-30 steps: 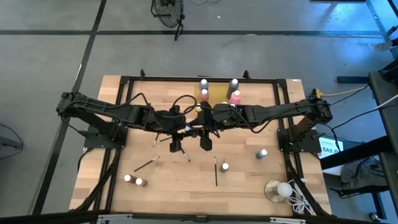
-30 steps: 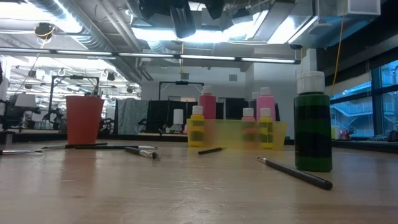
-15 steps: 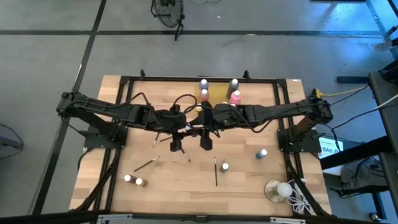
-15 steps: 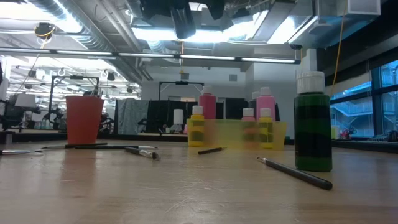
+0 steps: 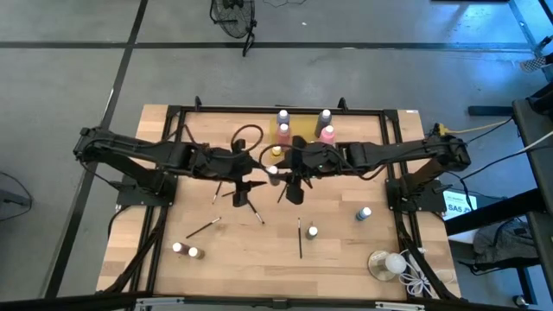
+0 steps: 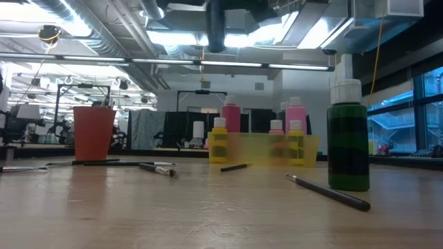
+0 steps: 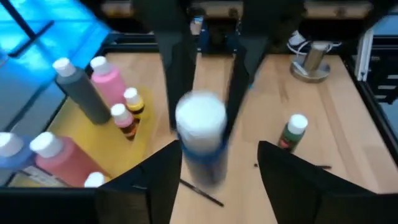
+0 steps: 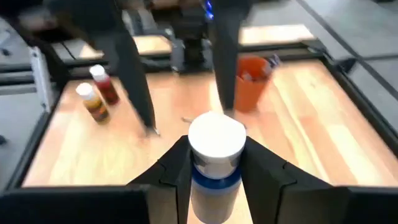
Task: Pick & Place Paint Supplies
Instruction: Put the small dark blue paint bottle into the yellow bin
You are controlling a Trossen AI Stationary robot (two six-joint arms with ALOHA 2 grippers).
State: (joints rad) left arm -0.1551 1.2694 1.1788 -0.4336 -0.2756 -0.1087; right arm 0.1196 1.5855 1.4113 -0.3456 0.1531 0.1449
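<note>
Right wrist view settles it: my right gripper is closed on the blue bottle, a finger pressed to either side of its body just under the white cap. My left gripper faces it from the other side with its fingers spread wide. They flank the bottle without touching it, so that hand grips nothing.

I judge this to be a hand-over in mid-air, with the bottle's weight now resting on the right side alone. It hangs above the table, just beside the yellow tray, on the side toward the table's middle. I keep it upright, cap on top, because it can then go down into the tray standing like the others.

The tray already holds several upright bottles:
- two pink ones
- two taller greyish ones at the tray's far edge
- a pair of small yellow bottles at its near edge

An orange cup stands on the table apart from the tray. Something dark pokes from its mouth, but I cannot tell what.

Well away from the tray, more supplies lie loose on the wood:
- another blue bottle
- a tiny bottle with a brush lying just beside it
- another brush
- two tiny bottles farthest from the tray
</note>
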